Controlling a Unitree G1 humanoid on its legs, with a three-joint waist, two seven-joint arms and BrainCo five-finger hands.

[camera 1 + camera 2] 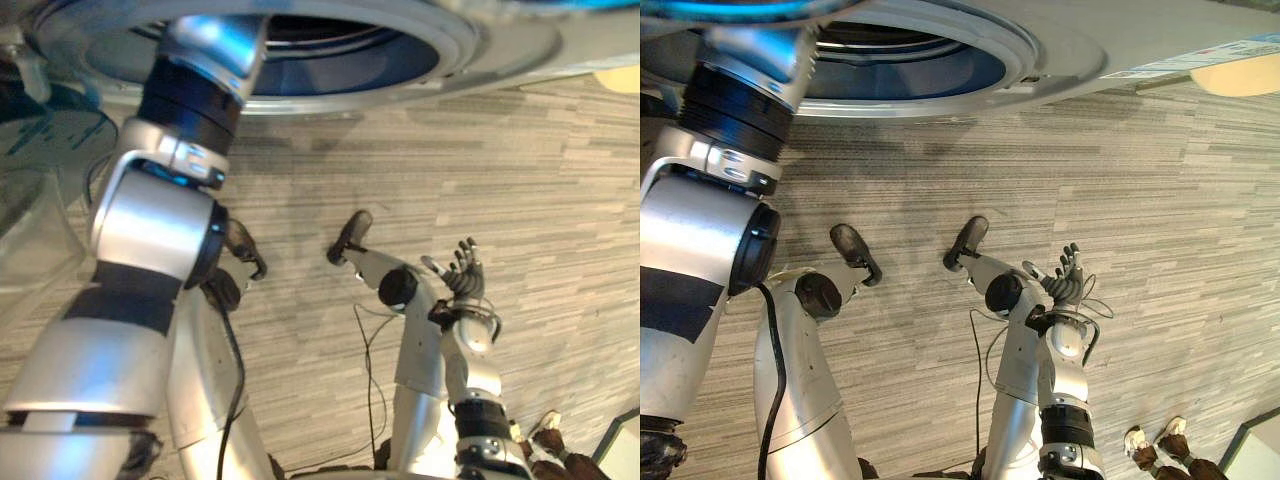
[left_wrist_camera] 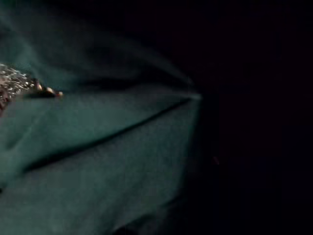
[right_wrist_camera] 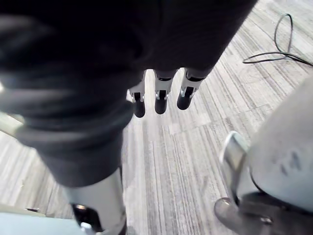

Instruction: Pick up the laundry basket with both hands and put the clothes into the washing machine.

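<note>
Teal cloth (image 2: 107, 161) lies inside the washing machine (image 1: 500, 45), where the left arm (image 1: 150, 220) reaches (fingers hidden, state unclear). Right hand (image 1: 462, 272) hangs well apart from the machine, fingers straight, empty. Likely the loading step; next, withdraw without snagging.

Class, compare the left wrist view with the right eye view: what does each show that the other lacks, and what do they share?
Left wrist view: folds of dark teal cloth seen close up in deep shadow. Right eye view: the washing machine with its round opening, the left arm leading up into it, the striped floor, and the right robot hand held low, fingers straight, holding nothing. Shared: probably the machine's dark interior, glimpsed through the opening in one and surrounding the cloth in the other.
</note>
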